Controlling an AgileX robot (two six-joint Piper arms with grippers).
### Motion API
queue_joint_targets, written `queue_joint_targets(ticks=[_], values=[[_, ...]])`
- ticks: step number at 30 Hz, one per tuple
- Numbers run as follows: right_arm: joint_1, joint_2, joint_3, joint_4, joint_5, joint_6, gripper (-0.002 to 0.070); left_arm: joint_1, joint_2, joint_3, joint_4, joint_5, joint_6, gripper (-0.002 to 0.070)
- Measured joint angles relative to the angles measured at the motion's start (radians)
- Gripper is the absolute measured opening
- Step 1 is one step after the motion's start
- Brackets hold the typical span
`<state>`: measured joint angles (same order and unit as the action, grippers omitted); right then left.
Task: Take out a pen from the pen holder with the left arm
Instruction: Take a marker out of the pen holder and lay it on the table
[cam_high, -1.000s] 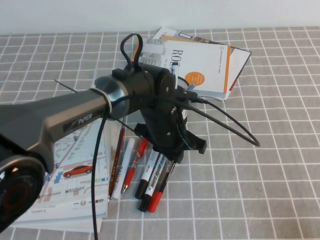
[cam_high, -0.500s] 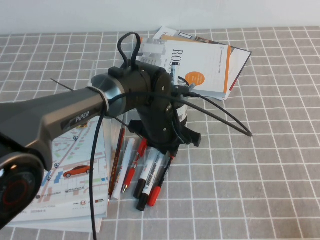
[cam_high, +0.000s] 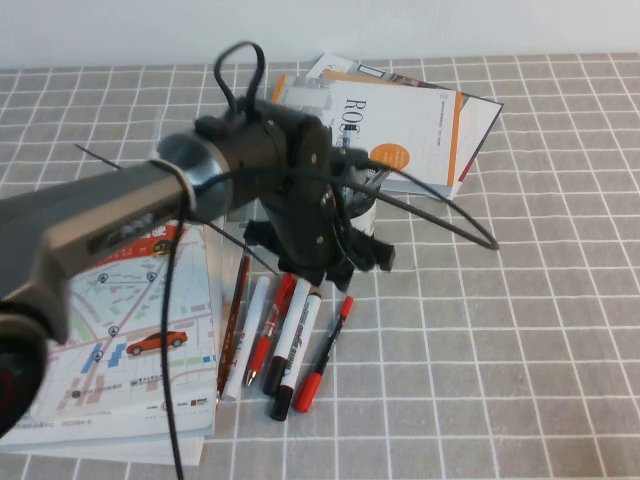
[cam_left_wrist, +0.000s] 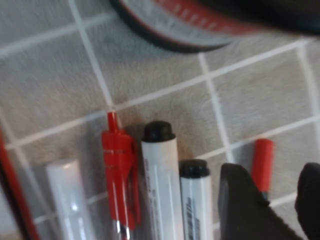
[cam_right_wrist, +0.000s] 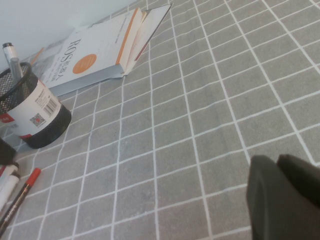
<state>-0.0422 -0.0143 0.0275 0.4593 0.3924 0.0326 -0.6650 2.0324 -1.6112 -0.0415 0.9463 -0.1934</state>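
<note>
A grey checked tablecloth (cam_high: 540, 330) covers the table. The left arm (cam_high: 120, 215) reaches across it from the robot's left, passing above a map booklet (cam_high: 130, 330) at the near left. A white book (cam_high: 400, 120) with an orange stripe lies at the far side. The black mesh pen holder (cam_right_wrist: 35, 107) stands upright near the book, with a silver pen (cam_right_wrist: 11, 57) standing in it. The left gripper (cam_left_wrist: 272, 172) hangs low just in front of the holder, jaws parted and grasping nothing. The right gripper (cam_right_wrist: 278, 161) sits low over the cloth well to the right, its fingers pressed together. A red-capped slim pen (cam_high: 330, 345) lies flat on the cloth, rightmost in a row of markers (cam_high: 292, 340). In the left wrist view its cap shows between the parted fingers.
</note>
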Motion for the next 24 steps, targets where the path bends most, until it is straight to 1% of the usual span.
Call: queue_joint_targets(ticks=[2, 5, 7, 9, 11, 14, 18, 24], values=[[0.000, 0.000, 0.000, 0.000, 0.000, 0.000, -0.0013, 0.000, -0.043, 0.000, 0.005, 0.002, 0.016, 0.0186], [0.000, 0.000, 0.000, 0.000, 0.000, 0.000, -0.0013, -0.004, -0.142, 0.000, 0.028, -0.002, 0.049, 0.0109], [0.000, 0.000, 0.000, 0.000, 0.000, 0.000, -0.0013, -0.017, -0.213, 0.000, 0.063, -0.015, 0.059, 0.0055], [0.000, 0.000, 0.000, 0.000, 0.000, 0.000, -0.0013, -0.037, -0.301, 0.015, 0.114, -0.058, 0.066, 0.0021], [0.000, 0.000, 0.000, 0.000, 0.000, 0.000, -0.0013, -0.061, -0.392, 0.052, 0.165, -0.119, 0.066, 0.0008], [0.000, 0.000, 0.000, 0.000, 0.000, 0.000, -0.0013, -0.103, -0.556, 0.156, 0.221, -0.255, 0.049, 0.0000], [0.000, 0.000, 0.000, 0.000, 0.000, 0.000, -0.0013, -0.156, -0.748, 0.347, 0.245, -0.381, 0.034, -0.0001], [0.000, 0.000, 0.000, 0.000, 0.000, 0.000, -0.0013, -0.169, -0.948, 0.627, 0.258, -0.405, -0.036, -0.0002]])
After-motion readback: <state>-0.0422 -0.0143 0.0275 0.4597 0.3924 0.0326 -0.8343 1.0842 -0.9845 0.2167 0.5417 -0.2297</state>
